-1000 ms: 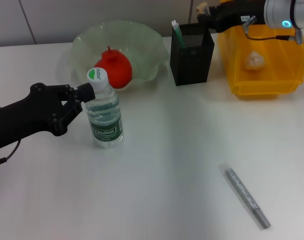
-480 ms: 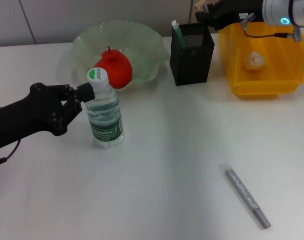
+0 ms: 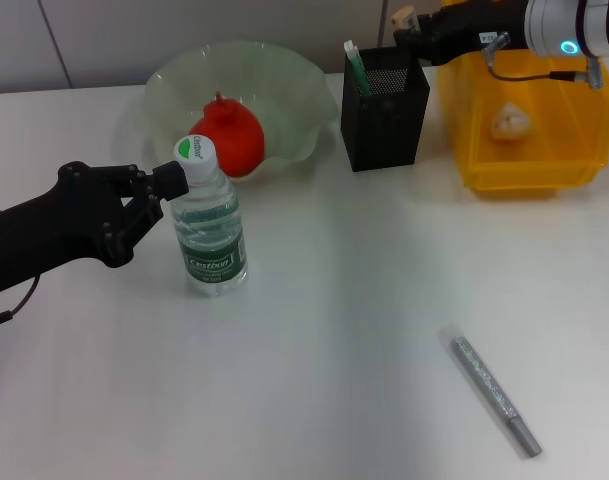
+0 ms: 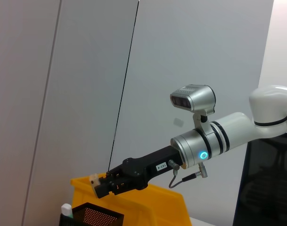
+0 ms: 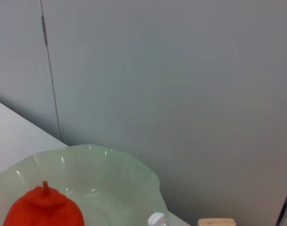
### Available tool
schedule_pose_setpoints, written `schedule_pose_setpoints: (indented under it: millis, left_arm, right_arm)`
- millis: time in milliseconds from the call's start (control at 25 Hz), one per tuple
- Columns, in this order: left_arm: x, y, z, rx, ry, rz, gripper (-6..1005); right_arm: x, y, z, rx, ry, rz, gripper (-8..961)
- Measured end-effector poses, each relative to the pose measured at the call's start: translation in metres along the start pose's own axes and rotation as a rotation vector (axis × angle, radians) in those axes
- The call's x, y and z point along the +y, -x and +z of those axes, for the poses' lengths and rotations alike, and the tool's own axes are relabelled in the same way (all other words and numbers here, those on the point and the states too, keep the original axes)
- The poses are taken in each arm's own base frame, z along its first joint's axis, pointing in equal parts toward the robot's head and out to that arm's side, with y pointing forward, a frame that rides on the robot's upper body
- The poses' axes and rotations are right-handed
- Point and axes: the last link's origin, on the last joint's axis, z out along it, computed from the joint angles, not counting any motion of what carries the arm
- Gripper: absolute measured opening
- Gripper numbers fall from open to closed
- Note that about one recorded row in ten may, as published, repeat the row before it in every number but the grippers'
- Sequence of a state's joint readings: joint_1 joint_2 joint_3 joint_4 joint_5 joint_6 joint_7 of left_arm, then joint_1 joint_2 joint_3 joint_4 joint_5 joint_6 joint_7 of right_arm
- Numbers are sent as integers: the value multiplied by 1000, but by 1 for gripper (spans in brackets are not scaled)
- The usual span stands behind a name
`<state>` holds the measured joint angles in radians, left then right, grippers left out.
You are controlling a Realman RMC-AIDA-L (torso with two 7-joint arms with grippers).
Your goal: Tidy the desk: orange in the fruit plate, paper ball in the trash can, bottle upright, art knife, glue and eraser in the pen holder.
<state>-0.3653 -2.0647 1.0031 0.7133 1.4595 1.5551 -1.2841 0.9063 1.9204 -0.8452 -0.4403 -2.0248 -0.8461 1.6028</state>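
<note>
Right gripper point(image 3: 406, 22) pinches one small beige rectangular eraser point(image 3: 403, 16) just above the square black metal mesh pen holder point(image 3: 385, 108). Left gripper point(image 3: 156, 190), fingers nearly shut, flanks the upright clear plastic bottle point(image 3: 210, 232). One red-orange round orange point(image 3: 227, 137) sits in the ruffled pale green translucent fruit plate point(image 3: 284, 90); one crumpled off-white paper ball point(image 3: 510, 122) in the yellow rectangular plastic trash can point(image 3: 524, 150).

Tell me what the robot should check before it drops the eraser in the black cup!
1. Right tool holds the eraser: ok.
2. Eraser right above the pen holder opening: cannot tell, it looks near the back rim.
3. Room inside the holder beside the green-and-white stick: ok.
4. Bottle upright, left tool at its cap: ok.
5. Orange in the fruit plate: ok.
6. Paper ball in the trash can: ok.
</note>
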Motion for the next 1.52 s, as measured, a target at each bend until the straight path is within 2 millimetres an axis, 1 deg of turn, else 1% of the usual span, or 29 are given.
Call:
schedule_pose_setpoints:
  millis: [160,480,600,1160,1360,1520]
  left_arm:
    - [0,0,0,0,-1,0,24]
    - [0,1,-1,2,-4,7,24]
    - [1,1,-2,3,-4,6,24]
    - [2,4,-5,2,-8,1,24]
    - [3,4,-6,2,-8,-1,24]
    - [3,5,-7,2,-9,-3,24]
  right_arm:
    - [1,2,1,-2,2,-3,265]
    - [12,11,10,-2,35,-17,264]
    - [13,12,11,-6,37,-19,264]
    - [17,10,13,0,55,12,266]
    - [20,11,13,-1,74,27,265]
    - [18,13,12,-5,67,58,265]
